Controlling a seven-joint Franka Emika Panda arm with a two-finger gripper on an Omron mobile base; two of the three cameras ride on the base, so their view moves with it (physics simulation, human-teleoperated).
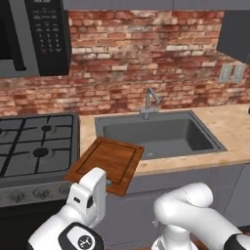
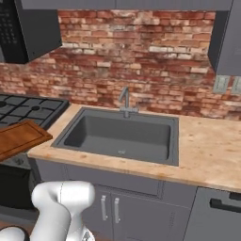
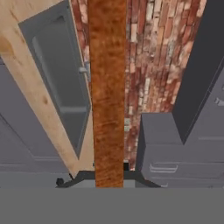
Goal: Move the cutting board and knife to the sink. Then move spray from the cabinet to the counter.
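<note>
Close-up, jaws clamp cutting board (image 3: 107, 87) edge, sink (image 1: 156, 132) beside

Hand view: the cutting board (image 3: 107, 92) runs as a reddish-brown wooden strip from the top edge down to the gripper (image 3: 109, 175), whose dark fingers are closed on its near end. To its left lie the beige counter (image 3: 26, 87) and the dark grey sink (image 3: 57, 83), with brick wall (image 3: 148, 57) and grey cabinet fronts (image 3: 175, 148) to its right.
</note>
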